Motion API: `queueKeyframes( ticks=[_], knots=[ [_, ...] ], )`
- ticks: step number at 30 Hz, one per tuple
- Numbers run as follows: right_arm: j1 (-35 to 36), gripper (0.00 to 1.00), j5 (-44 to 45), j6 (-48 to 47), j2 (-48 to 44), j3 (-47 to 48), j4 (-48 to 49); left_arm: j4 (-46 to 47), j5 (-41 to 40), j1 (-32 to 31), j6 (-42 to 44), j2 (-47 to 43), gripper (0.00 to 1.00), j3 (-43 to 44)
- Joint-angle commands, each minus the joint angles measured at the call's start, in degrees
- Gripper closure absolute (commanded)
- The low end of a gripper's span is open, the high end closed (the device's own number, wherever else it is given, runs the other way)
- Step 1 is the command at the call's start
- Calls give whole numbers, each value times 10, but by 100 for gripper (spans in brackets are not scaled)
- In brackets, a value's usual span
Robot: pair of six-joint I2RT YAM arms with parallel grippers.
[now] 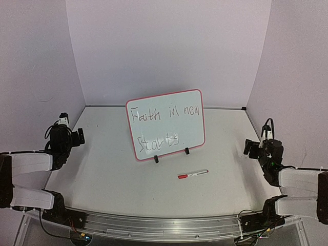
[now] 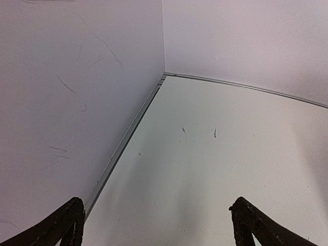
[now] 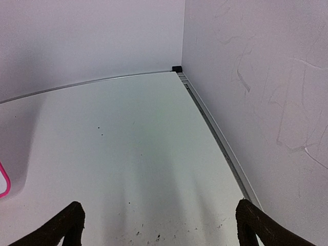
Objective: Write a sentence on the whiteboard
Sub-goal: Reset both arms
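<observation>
The whiteboard [image 1: 166,124] stands propped on two black feet at the middle of the table, red-pink rim all round. The sentence [image 1: 163,127] fills it in two lines, "Faith in new" above "starts". A red-capped marker [image 1: 192,174] lies flat on the table in front of the board. My left gripper [image 2: 156,223] is open at the far left with only bare table between its fingers. At the far right my right gripper [image 3: 160,225] is open too, nothing in it. A sliver of the board's pink rim [image 3: 4,180] shows at the right wrist view's left edge.
White walls close the table on the left, back and right, with a metal strip [image 2: 124,142] along the left wall's foot and another strip [image 3: 218,137] along the right wall. A metal rail [image 1: 154,223] runs along the near edge between the arm bases.
</observation>
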Motion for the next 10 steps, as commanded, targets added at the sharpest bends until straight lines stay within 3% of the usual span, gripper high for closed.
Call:
queueKeyframes(
  ticks=[1,10],
  knots=[
    [-1,2,34,-11,-5,0,61,33,-28,1,7,-19,0,-7],
    [-1,2,29,-7,-6,1,61,36,-27,1,11,-19,0,-10]
  ],
)
